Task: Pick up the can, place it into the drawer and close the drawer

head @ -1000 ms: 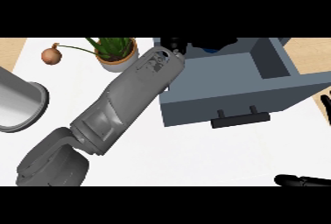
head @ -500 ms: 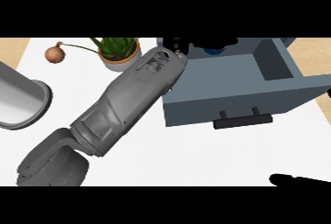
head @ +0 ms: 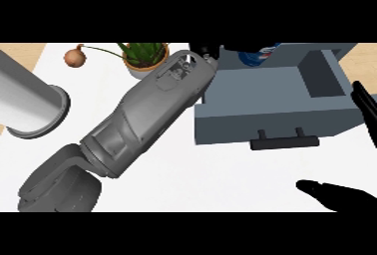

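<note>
While my left forearm (head: 147, 119) stretches diagonally up to the open grey drawer (head: 273, 107), its black left hand (head: 213, 50) is curled around the blue can (head: 259, 56) at the drawer's back edge. My right hand (head: 346, 196) rests low right with fingers relaxed, apart from the drawer's black handle (head: 285, 143).

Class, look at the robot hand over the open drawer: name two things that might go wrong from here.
1. The blue can shows at the back edge of the open grey drawer, mostly hidden by the left robot hand; released there, it might land on the rim or outside.
2. The left forearm crosses beside the potted green plant and could knock it when withdrawing.
</note>
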Robot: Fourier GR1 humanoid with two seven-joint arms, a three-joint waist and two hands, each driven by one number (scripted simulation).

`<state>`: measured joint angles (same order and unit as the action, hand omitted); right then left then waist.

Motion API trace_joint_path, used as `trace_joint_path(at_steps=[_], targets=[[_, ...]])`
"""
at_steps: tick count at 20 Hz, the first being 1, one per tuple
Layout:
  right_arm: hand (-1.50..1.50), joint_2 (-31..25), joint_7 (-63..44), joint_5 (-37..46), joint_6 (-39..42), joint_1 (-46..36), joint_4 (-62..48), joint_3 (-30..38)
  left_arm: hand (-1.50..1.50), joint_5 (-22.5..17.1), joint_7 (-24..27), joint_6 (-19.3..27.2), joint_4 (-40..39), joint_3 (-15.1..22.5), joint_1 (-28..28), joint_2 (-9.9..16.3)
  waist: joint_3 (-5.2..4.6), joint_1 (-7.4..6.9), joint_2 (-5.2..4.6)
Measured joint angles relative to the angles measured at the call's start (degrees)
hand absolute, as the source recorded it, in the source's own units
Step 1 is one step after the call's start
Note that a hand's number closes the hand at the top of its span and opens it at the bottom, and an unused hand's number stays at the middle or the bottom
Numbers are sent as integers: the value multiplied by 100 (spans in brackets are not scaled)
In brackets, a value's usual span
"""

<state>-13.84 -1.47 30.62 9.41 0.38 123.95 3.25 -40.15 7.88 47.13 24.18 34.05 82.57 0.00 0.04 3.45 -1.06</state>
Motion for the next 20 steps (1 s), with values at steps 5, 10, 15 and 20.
trace_joint_path(at_steps=[5,10,15,20], targets=[[-150,-99,43,1140,-273,-358,-716,-476,-150,-30,-189,138,221,124,-3,0,0,-168,40],[-150,-84,69,2121,-667,-657,-1637,-836,-150,71,-314,44,286,30,8,94,-3,-332,74],[-150,173,223,2696,-1391,-782,-2594,-979,-150,252,-663,21,723,69,-200,408,-1,-436,114],[-150,356,428,2946,-2068,-1146,-3560,-826,-150,463,-1141,-14,1355,145,-448,904,-32,-491,156]])
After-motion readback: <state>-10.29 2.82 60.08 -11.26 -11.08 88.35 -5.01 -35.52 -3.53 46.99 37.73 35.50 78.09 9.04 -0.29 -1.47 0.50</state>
